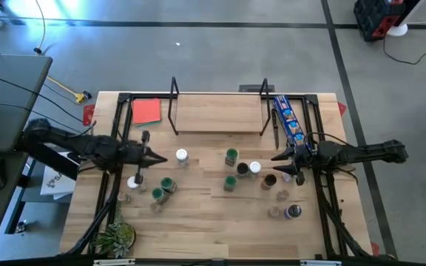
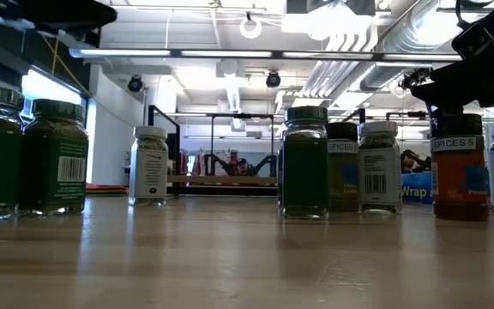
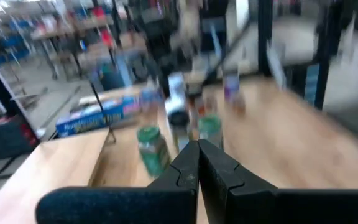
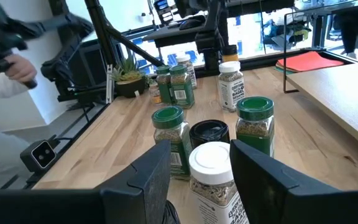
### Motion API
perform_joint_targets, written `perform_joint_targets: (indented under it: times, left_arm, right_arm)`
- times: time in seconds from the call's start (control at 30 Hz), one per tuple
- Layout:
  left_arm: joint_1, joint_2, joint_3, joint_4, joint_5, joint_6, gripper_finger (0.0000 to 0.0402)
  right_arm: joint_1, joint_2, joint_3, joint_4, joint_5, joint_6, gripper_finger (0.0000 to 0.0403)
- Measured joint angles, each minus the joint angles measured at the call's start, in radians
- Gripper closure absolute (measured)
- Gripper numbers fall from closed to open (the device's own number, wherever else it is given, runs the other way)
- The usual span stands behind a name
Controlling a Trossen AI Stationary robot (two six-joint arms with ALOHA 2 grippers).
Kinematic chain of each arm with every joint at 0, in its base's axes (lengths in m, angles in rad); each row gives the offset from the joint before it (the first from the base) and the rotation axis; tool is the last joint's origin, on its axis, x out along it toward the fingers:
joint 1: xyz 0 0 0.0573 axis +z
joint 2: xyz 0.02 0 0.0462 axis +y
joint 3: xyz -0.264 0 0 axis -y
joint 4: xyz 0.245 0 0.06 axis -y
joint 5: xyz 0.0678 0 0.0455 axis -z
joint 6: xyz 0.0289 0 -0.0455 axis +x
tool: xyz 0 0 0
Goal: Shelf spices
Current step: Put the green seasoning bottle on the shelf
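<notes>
The right gripper (image 4: 194, 177) hangs at about 3 o'clock on the table in the overhead view, its fingers (image 4: 145, 180) part open on nothing, their tips short of a white-lidded spice jar (image 4: 211, 180); just beyond it, toward the table's centre, stand a black-lidded jar (image 4: 209, 132), a green-lidded jar (image 4: 169, 140) and a second green-lidded jar (image 4: 254, 124), all upright; farther on toward 9 o'clock a white-lidded jar (image 4: 230, 84) stands alone, near a cluster of green-lidded jars (image 4: 176, 84) beside the potted plant (image 4: 128, 78); the left gripper (image 1: 156, 157) sits at about 9 o'clock with its fingers pressed together on nothing, a white-capped jar (image 1: 181, 157) just off its tip toward the centre; the shelf (image 1: 217, 111) lies at 12 o'clock, its board bare of jars, with a flat red square (image 1: 146, 111) off its 9 o'clock end and a long blue packet (image 1: 288, 122) off its 3 o'clock end, well apart from the spices; further jars (image 1: 283, 212) stand near 5 o'clock.
</notes>
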Motion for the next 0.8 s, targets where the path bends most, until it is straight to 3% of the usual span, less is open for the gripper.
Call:
perform_joint_targets:
  times: [0.07,0.27,0.47,0.57,0.63,0.8]
  left_arm:
    - [-0.028,0.121,0.115,-0.112,-0.030,0.026,0.0400]
    - [-0.054,0.469,0.467,-0.368,-0.101,-0.088,0.0361]
    - [-0.031,0.769,0.777,-0.397,-0.051,-0.087,0.0271]
    - [0.013,0.899,0.900,-0.411,-0.044,-0.001,0.0220]
    - [0.068,0.978,0.972,-0.415,0.014,0.046,0.0191]
    - [0.264,1.152,1.047,-0.411,0.274,0.161,0.0143]
  right_arm:
    - [0.000,0.000,0.000,0.000,0.000,0.000,0.0243]
    - [0.000,0.000,0.000,0.000,0.000,0.000,0.0243]
    - [0.000,0.000,0.000,0.000,0.000,0.000,0.0243]
    - [0.000,0.000,0.000,0.000,0.000,0.000,0.0243]
    - [0.000,0.000,0.000,0.000,0.000,0.000,0.0243]
    - [0.000,0.000,0.000,0.000,0.000,0.000,0.0243]
